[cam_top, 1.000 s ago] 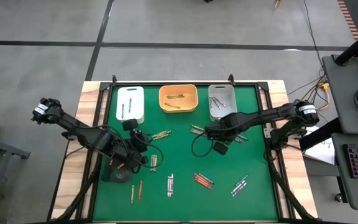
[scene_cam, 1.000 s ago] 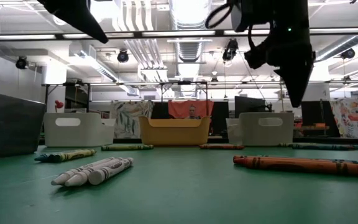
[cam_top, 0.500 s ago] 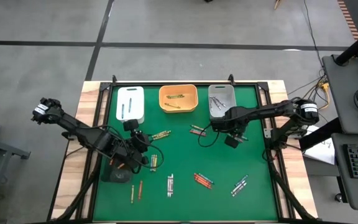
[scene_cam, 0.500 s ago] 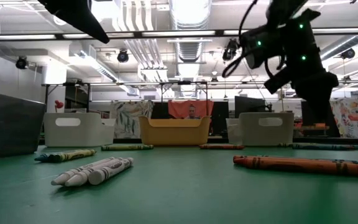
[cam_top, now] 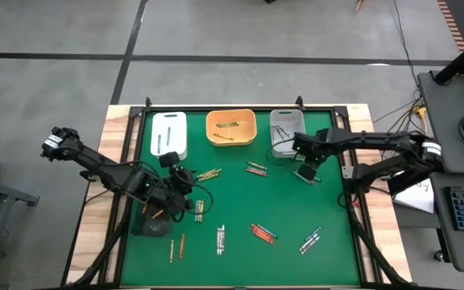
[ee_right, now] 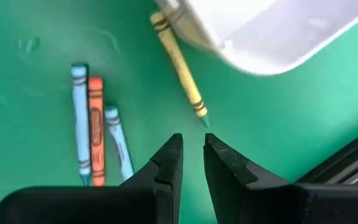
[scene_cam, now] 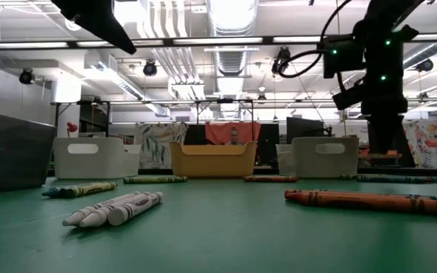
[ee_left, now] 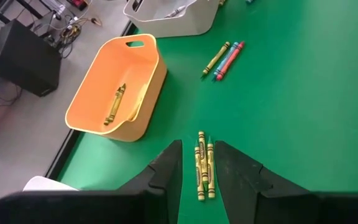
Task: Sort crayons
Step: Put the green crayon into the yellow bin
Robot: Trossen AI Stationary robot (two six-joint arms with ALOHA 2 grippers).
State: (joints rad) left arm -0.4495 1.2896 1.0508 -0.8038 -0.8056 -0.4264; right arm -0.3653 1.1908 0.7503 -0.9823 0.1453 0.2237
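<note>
Crayons lie scattered on the green table [cam_top: 240,201]. Three yellow crayons [ee_left: 203,165] lie side by side just ahead of my left gripper [ee_left: 198,144], which hangs open above them at the table's left [cam_top: 188,184]. My right gripper [ee_right: 193,140] stands slightly open, pointing down, near the grey tray [cam_top: 287,131] at the far right [cam_top: 304,172]. Below it lie a yellow crayon [ee_right: 180,65], with one end at the tray's foot, and two blue crayons [ee_right: 79,124] with an orange one [ee_right: 96,130] between them. Nothing is between either gripper's fingers.
A white tray [cam_top: 168,134], an orange tray [cam_top: 231,127] holding yellow crayons, and the grey tray stand in a row along the far edge. More crayon groups lie at the middle [cam_top: 255,168] and near the front [cam_top: 221,238], [cam_top: 263,234], [cam_top: 311,239], [cam_top: 176,246].
My right gripper has swung from the table's middle toward the right edge and a little toward the far edge, sinking somewhat, and now hangs beside the grey tray. No crayon has moved.
</note>
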